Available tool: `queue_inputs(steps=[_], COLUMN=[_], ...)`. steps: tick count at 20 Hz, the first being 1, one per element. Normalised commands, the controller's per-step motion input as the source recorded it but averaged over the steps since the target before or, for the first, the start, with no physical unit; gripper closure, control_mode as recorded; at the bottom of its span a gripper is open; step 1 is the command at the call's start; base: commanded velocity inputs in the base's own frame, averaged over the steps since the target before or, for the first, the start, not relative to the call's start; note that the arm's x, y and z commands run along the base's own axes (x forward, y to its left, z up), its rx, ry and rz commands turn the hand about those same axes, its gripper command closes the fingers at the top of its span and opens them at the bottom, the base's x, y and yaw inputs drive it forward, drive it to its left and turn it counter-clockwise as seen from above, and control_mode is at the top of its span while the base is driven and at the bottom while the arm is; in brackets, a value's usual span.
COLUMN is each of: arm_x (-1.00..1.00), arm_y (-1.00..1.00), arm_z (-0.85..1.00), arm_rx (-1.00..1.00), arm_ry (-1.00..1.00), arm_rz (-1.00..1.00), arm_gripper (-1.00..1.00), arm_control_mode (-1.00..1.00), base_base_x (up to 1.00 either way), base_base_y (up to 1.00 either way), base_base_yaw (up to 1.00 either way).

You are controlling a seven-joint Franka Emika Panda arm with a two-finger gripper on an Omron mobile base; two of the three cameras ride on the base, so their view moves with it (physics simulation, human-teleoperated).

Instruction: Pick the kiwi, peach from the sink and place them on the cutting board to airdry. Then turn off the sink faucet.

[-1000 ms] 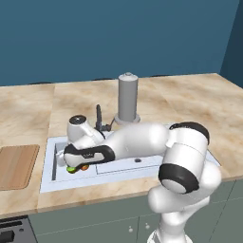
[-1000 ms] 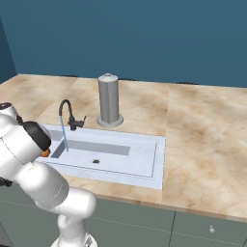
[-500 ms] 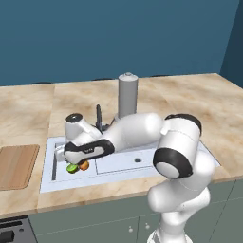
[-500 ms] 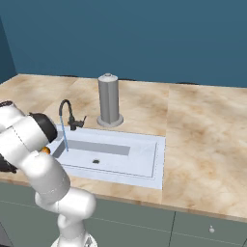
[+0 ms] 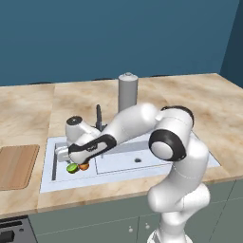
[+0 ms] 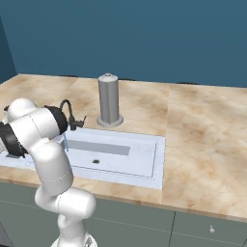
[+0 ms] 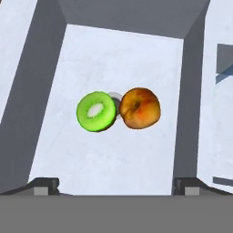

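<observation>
Hovering with my claw (image 7: 116,184) spread wide and empty over the sink's (image 7: 45,113) small compartment, I see the kiwi (image 7: 96,111) touching the peach (image 7: 139,108). Descending between them risks nudging one away or pinching both.

The marble counter (image 5: 28,114) carries the sink (image 5: 142,168), a grey cylinder (image 5: 127,92) beyond the hand, and the cutting board (image 5: 16,166) left of it.

Two cameras behind the arm look forward and down at the table, one from each side, sharing the sink (image 5: 142,166). A hand camera looks closely down into its small compartment.
</observation>
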Motion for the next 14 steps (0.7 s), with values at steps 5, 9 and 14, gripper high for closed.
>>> queue_inputs(steps=[5, 9, 14], arm_x=[0.22, 0.17, 0.17], arm_y=[0.08, 0.14, 0.17], arm_z=[-0.22, -0.14, -0.11], arm_rx=[0.0, 0.0, 0.0], arm_ry=[0.0, 0.0, 0.0], arm_rz=[-0.07, -0.07, -0.08], arm_gripper=[-1.0, -1.0, -1.0], arm_control_mode=[-1.0, -1.0, -1.0], base_base_x=[0.0, 0.0, 0.0], base_base_y=[0.0, 0.0, 0.0], base_base_yaw=[0.0, 0.0, 0.0])
